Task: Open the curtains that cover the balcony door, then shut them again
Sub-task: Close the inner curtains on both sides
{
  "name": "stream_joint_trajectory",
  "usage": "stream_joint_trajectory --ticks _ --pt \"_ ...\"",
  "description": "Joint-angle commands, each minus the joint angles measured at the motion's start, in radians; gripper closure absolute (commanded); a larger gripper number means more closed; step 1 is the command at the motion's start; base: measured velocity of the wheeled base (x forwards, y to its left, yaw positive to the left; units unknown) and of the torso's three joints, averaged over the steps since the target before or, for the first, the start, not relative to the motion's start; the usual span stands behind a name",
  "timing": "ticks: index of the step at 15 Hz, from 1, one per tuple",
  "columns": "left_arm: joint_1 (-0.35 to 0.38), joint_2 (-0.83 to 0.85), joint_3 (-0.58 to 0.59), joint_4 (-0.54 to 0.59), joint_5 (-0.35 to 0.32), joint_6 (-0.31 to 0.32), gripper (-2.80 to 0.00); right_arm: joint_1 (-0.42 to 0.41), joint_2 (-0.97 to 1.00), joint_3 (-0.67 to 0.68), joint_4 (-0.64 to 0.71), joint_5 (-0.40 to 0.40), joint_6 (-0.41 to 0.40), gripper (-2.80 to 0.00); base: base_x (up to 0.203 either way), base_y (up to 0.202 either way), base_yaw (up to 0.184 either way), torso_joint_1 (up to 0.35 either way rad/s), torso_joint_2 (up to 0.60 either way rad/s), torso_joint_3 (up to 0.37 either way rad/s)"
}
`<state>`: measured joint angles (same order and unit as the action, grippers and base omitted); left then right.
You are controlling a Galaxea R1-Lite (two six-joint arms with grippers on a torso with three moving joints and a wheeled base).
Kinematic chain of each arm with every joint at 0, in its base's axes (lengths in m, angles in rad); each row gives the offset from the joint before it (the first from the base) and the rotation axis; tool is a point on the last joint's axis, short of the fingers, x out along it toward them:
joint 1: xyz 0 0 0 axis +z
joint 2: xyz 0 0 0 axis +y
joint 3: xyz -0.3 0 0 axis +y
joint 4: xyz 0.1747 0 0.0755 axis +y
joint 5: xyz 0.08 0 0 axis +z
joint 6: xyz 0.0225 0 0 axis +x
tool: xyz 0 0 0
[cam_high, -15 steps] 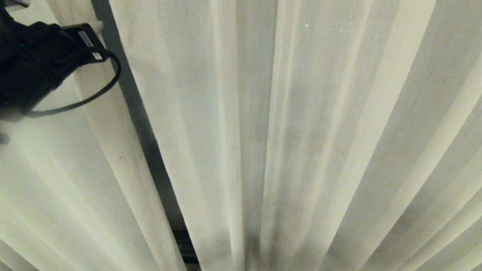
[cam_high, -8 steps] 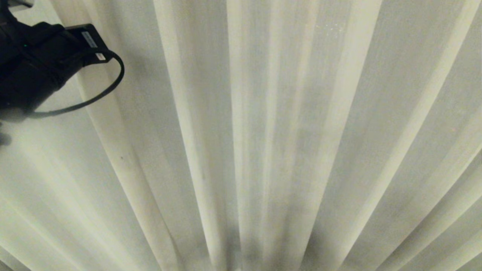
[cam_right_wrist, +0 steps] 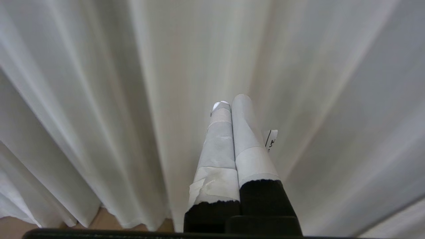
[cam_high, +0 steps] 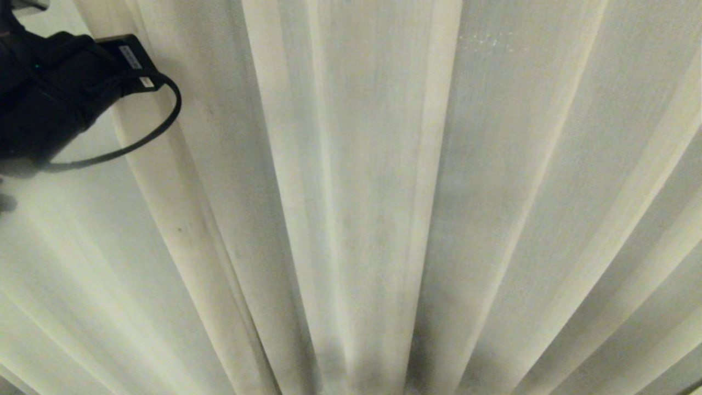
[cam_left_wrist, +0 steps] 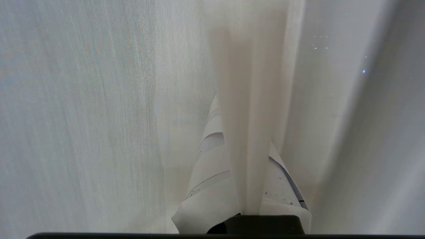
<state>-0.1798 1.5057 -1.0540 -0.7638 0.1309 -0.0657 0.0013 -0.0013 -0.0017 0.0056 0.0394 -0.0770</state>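
1. Curtains (cam_high: 351, 208) fill your whole head view in cream-white pleats that fan out from the lower middle, with no gap between the panels that you can see.
2. Your left arm's black wrist housing (cam_high: 49, 93) sits at the upper left of the head view, with a black cable (cam_high: 159, 123) looping off it against the fabric.
3. Your left tool (cam_left_wrist: 244, 159) is clamped on a narrow fold of the curtains, which runs up from between its white-wrapped fingers (cam_left_wrist: 212, 172) in the left wrist view.
4. Your right tool (cam_right_wrist: 232, 116) is closed and holds nothing; its taped fingers (cam_right_wrist: 217, 149) are pressed together, pointing at the hanging pleats.
5. Below the hem, the right wrist view shows a strip of wooden floor (cam_right_wrist: 103, 217).
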Motion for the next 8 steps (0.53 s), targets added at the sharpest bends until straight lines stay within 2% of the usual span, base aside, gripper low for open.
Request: stream_joint_trajectory --ticks 1,8 --pt "-0.008 -0.002 0.000 -0.005 0.003 0.000 0.00 0.000 0.001 0.000 0.001 0.001 0.000 0.00 0.000 -0.186 -0.001 -0.001 0.01 0.009" --pt "-0.015 -0.008 0.000 -0.005 0.003 0.000 0.00 0.000 0.001 0.000 0.001 0.001 0.000 0.00 0.000 -0.189 -0.001 0.003 0.00 0.002"
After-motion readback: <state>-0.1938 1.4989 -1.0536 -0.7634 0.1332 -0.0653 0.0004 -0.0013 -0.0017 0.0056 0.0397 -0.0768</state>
